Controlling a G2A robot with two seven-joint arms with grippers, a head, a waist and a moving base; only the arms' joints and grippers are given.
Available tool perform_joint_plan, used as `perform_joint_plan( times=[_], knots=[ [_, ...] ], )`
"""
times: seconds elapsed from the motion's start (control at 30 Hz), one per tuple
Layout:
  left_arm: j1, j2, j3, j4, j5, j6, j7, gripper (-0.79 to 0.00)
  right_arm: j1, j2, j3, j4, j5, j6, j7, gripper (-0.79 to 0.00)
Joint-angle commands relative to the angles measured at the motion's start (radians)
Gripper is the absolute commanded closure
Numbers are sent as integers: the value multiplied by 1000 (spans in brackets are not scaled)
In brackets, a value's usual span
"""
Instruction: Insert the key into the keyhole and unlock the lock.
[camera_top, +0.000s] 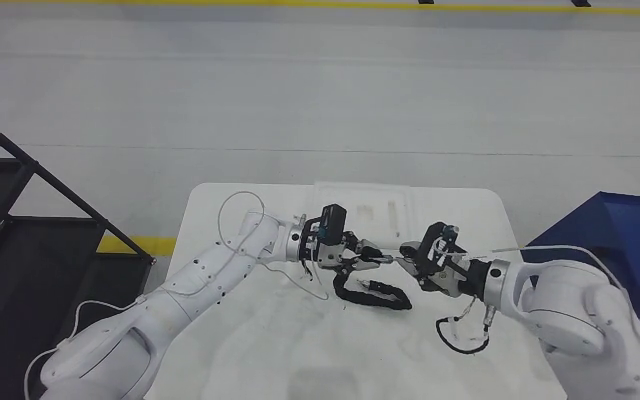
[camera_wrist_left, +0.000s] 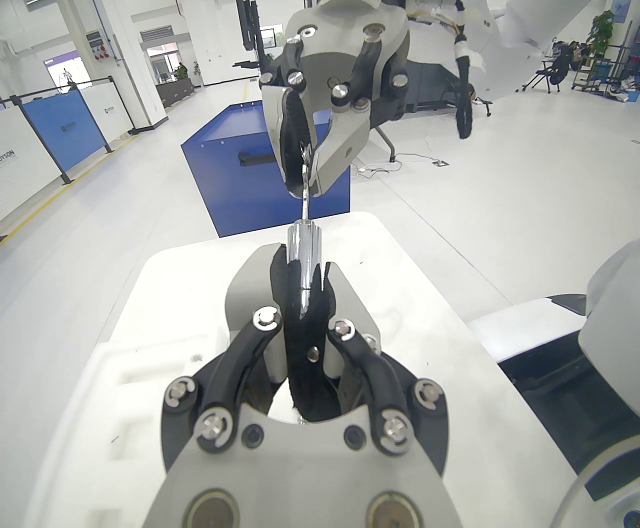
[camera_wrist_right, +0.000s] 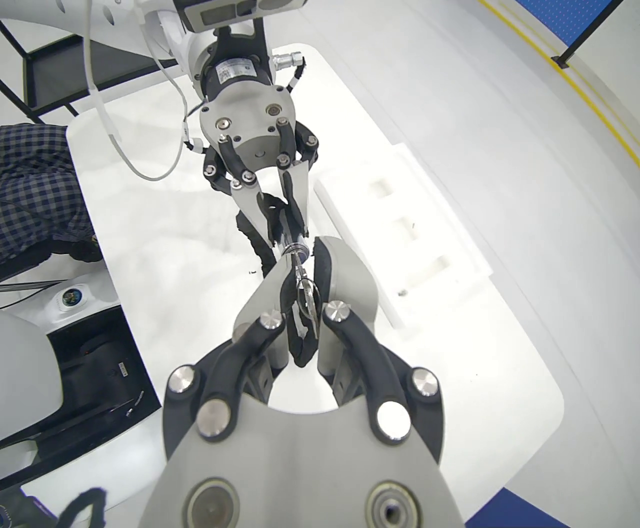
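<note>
Left gripper (camera_wrist_left: 300, 272), nearest the lens, is clamped by its black pads on the chrome cylindrical lock body (camera_wrist_left: 303, 245), held above the white table (camera_wrist_left: 400, 310) with the keyhole end facing the right gripper (camera_wrist_left: 306, 182). That claw is pinched tight on the small silver key (camera_wrist_left: 305, 207), whose tip meets the cylinder's end face; depth of entry cannot be told. Step judged: lock already unlocked. The next move calls for letting go of the key and backing the right gripper off, then lowering the lock to the table and releasing it.

lock (camera_wrist_left: 302, 245): glossy chrome metal | key (camera_wrist_left: 305, 197): shiny metal | table (camera_wrist_left: 425, 310): smooth white

White table (camera_top: 350, 350); foam tray (camera_top: 340, 215) at far edge
</note>
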Motion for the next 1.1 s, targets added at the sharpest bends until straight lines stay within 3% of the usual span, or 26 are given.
perform_joint_plan(
  times=[0.0,0.27,0.5,0.93,0.97,1.0,1.07],
  knots=[
    [0,1,-6,11,14,2,-15,0,3,1,4,7,24,0,-5,-785],
    [34,5,-21,43,44,3,-48,0,-15,7,46,22,76,-1,-30,-785],
    [84,-6,18,106,64,0,-62,0,-43,12,82,23,88,-19,-80,-785],
    [92,-84,129,222,110,13,-106,-3,-31,13,46,50,78,-34,-110,-785],
    [89,-90,135,229,117,14,-108,-308,-28,12,40,54,77,-34,-111,-785],
    [87,-96,141,239,120,10,-110,-785,-24,12,34,58,78,-34,-112,-785],
    [79,-108,147,254,117,3,-111,-785,-16,12,22,68,81,-36,-114,-785]
  ],
)
